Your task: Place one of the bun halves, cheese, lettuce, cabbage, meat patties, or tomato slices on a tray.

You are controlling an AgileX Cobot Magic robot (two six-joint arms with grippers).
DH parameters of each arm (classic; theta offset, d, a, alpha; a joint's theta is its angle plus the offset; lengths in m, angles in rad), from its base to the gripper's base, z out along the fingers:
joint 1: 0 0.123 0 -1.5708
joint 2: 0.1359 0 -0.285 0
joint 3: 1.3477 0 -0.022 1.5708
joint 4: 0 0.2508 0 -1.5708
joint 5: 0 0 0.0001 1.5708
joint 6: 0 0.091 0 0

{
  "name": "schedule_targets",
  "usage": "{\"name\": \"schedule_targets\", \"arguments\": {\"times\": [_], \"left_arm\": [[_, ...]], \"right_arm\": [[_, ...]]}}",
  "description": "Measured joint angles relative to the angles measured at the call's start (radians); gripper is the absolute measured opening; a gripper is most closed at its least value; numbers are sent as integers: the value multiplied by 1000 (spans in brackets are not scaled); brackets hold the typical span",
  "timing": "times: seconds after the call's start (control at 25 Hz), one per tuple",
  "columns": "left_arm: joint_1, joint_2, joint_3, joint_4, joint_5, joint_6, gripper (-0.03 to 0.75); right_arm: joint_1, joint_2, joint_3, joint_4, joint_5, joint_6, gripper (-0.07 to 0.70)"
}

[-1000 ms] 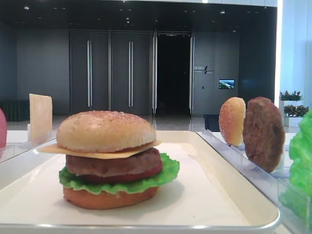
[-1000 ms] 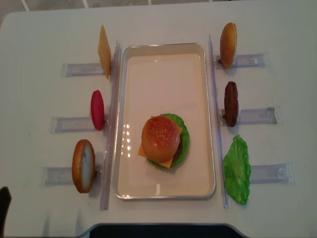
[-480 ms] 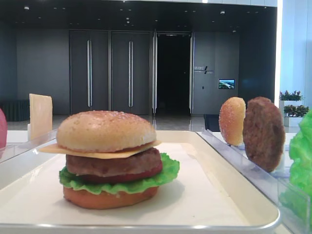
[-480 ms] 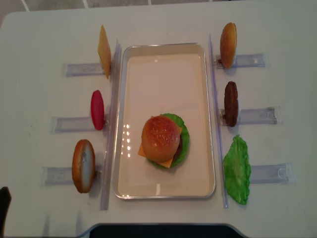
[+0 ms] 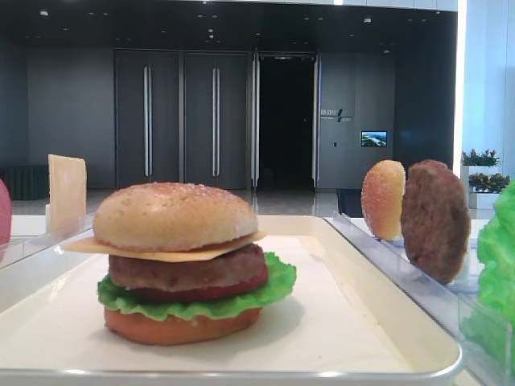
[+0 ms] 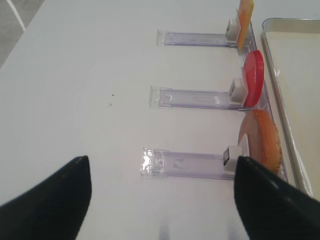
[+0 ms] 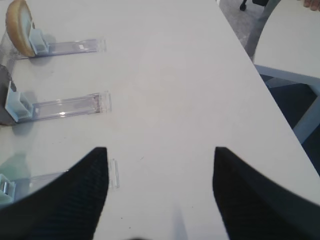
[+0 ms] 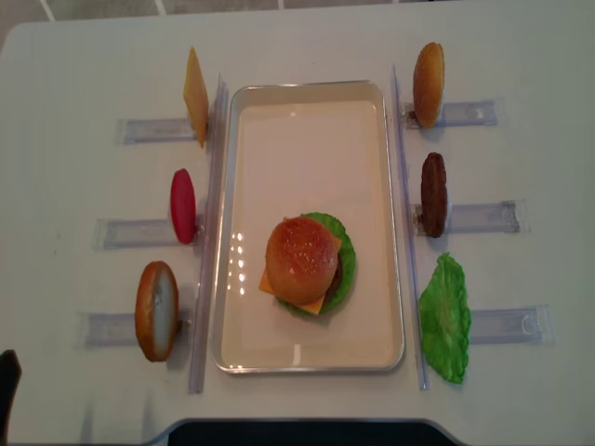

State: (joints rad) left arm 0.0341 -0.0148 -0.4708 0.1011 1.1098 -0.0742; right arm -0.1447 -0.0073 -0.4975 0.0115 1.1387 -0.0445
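The burger (image 8: pixel 307 262) sits complete near the front of the tray (image 8: pixel 307 351). The left gripper (image 6: pixel 160 195) stands wide and the right gripper (image 7: pixel 159 185) part open, both empty, well outside the tray. Judged best: retreat straight back, clear of the 6 racked spares.

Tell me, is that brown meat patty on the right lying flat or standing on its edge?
Standing on edge. The meat patty sits upright in its clear holder beside the tray, showing only its thin side from above.
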Motion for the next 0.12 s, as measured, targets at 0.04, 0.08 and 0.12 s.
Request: {"name": "schedule_targets", "arguments": {"times": [0.04,0.08,0.12], "left_arm": [[0,0,0,0,0,0,692],[0,0,0,0,0,0,692],[0,0,0,0,0,0,692]], "right_arm": [[0,0,0,0,0,0,461],[0,0,0,0,0,0,461],[0,0,0,0,0,0,461]]}}
